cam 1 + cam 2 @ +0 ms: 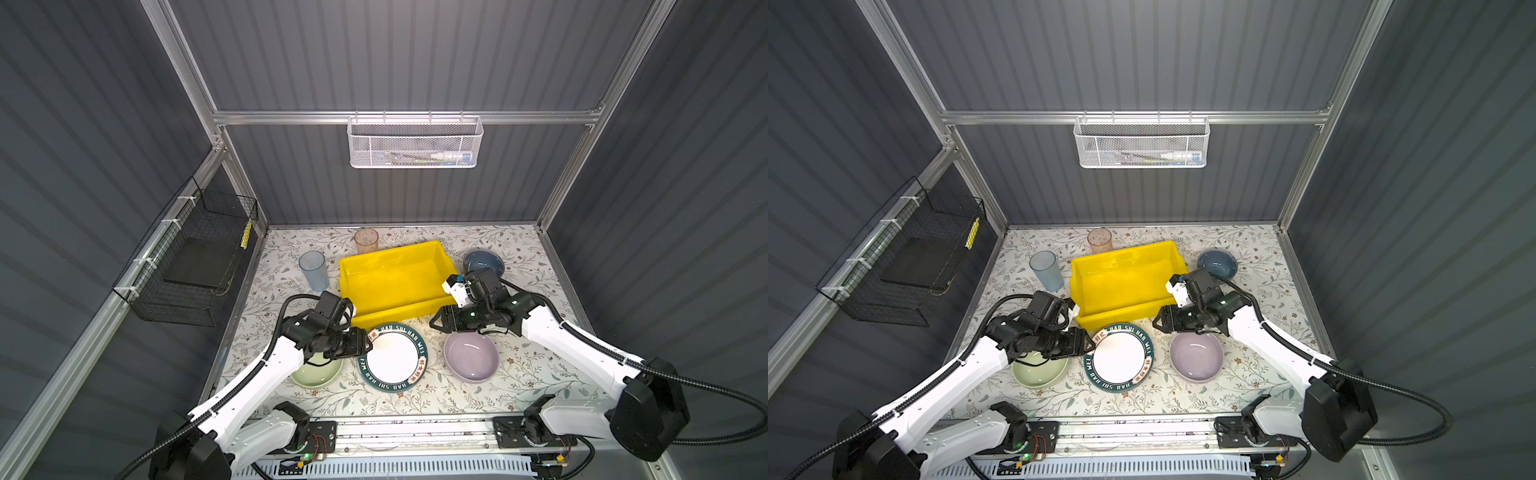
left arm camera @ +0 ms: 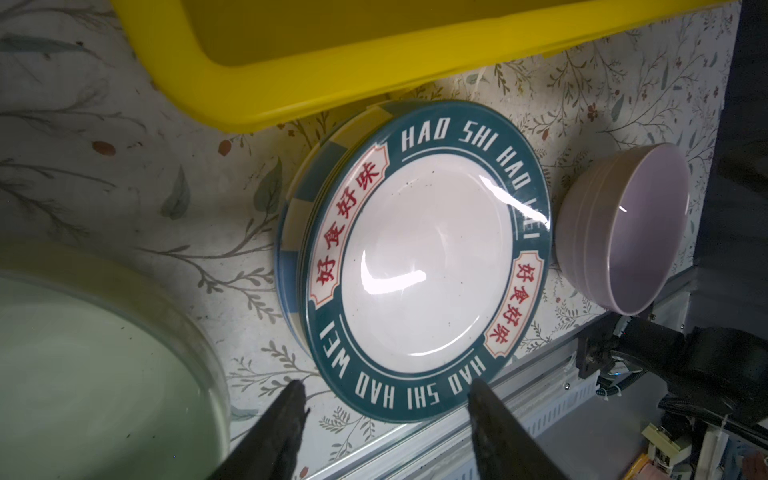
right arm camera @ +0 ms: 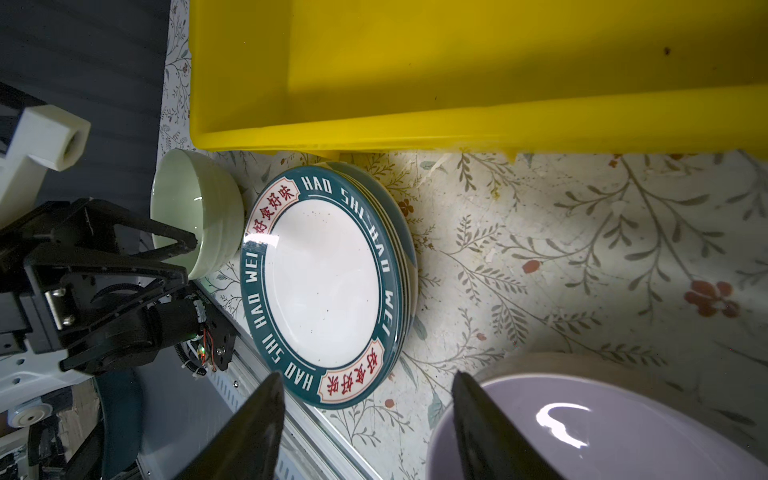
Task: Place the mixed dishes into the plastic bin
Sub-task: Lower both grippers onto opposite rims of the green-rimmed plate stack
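Floral-patterned tabletop (image 1: 519, 386) fills the lower half of both top views, walled in by grey ribbed panels. A white mesh basket (image 1: 415, 143) hangs at upper centre and a black wire basket (image 1: 191, 266) at the left.

The yellow plastic bin (image 1: 440, 253) sits at mid-frame. The dishes stand around it on the table. A blue tumbler (image 1: 313, 270) is to its left, an orange tumbler (image 1: 366, 241) just above its upper left corner, and a blue bowl (image 1: 482, 259) to its right.

Just below the bin lies the green-rimmed lettered plate (image 1: 392, 357), on top of a stack. The left wrist view shows a blue-and-cream striped rim (image 2: 291, 232) beneath it. A pale green bowl (image 1: 316, 374) is at the plate's left, partly under the left arm. A lilac bowl (image 1: 471, 357) is at its right.

The left gripper (image 1: 369, 337) hovers at the plate's upper left rim. Its fingers (image 2: 286, 415) are spread apart and grasp nothing. The right gripper (image 1: 433, 323) hangs between the bin's lower right corner and the lilac bowl, jaws likewise parted and empty.
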